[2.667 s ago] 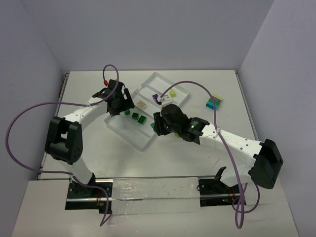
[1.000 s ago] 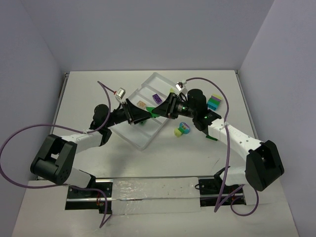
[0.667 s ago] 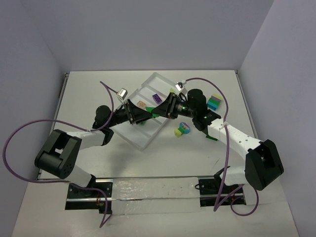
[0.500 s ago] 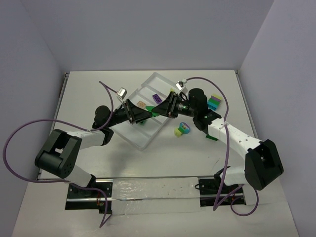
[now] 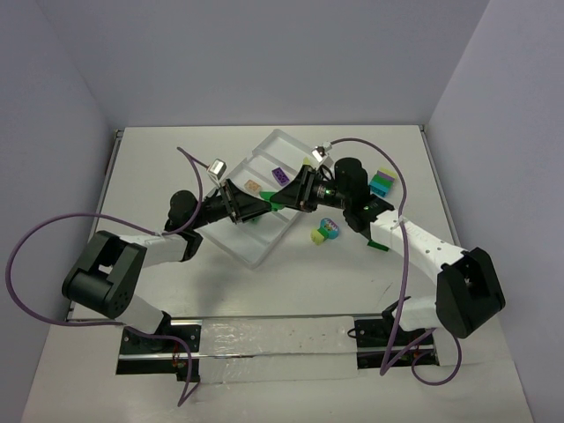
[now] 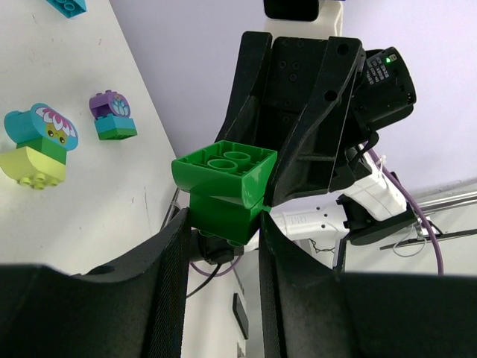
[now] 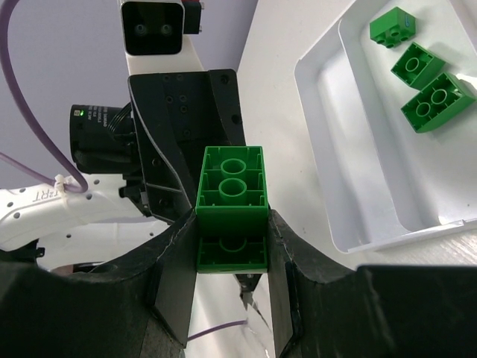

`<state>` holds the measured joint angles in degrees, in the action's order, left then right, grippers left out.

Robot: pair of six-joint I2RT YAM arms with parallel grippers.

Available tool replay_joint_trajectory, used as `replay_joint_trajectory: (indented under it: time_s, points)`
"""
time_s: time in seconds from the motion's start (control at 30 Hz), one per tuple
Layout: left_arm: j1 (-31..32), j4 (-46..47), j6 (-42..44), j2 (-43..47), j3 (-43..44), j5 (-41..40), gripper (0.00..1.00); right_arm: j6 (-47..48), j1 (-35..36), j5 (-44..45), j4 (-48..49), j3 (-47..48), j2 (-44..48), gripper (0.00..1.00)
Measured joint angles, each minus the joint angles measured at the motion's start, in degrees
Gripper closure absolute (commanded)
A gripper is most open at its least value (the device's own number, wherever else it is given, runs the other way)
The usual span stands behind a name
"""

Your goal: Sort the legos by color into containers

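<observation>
Above the tray's middle, a green lego stack (image 5: 275, 203) of two bricks hangs between both grippers. My left gripper (image 5: 263, 208) is shut on one end of it; in the left wrist view the green lego stack (image 6: 223, 186) sits between the left gripper's (image 6: 222, 227) fingers. My right gripper (image 5: 286, 197) is shut on the other end, and in the right wrist view the stack (image 7: 232, 190) fills the right gripper (image 7: 232, 242). In the containers' tray (image 5: 256, 256) lie a purple lego (image 5: 280, 174), a peach lego (image 5: 253, 186) and several green legos (image 7: 421, 89).
A yellow-green and teal clump (image 5: 325, 231) lies on the table right of the tray. A teal, purple and yellow-green stack (image 5: 382, 183) stands further right. A small purple and teal piece (image 6: 112, 115) shows in the left wrist view. Purple cables arch over both arms.
The left gripper's fingers have closed onto the green stack that the right gripper was holding out. Both arms have also risen and turned.
</observation>
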<state>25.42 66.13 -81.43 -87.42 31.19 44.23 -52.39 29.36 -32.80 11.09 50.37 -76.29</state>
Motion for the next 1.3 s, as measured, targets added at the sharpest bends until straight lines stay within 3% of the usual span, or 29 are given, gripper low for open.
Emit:
replay_joint_trajectory:
  time_s: [0.13, 0.33, 0.53, 0.67, 0.77, 1.3]
  points:
    - [0.0, 0.1, 0.0, 0.0, -0.1, 0.1, 1.0, 1.3, 0.0, 0.0, -1.7, 1.3, -0.5, 0.44]
    - [0.1, -0.2, 1.0, 0.0, -0.1, 0.8, 1.0, 2.6, 0.0, 0.8, -3.4, 2.6, -1.9, 0.43]
    - [0.1, -2.6, 2.6, 0.7, -0.2, 0.8, 1.0, 3.5, 0.0, 0.8, -4.3, 4.4, -3.4, 0.57]
    - [0.1, -3.0, 2.8, 0.9, -0.2, 0.8, 1.0, 3.5, 0.0, 0.7, -4.3, 4.4, -3.5, 0.8]
    - [0.0, -3.1, 2.8, 1.1, -0.3, 0.8, 1.0, 3.6, 0.0, 0.7, -4.3, 4.4, -3.5, 0.92]
    - [0.1, -7.9, 7.0, 5.3, -2.3, 0.2, 1.0, -0.8, -2.9, -1.3, 0.4, 4.4, -3.4, 0.96]
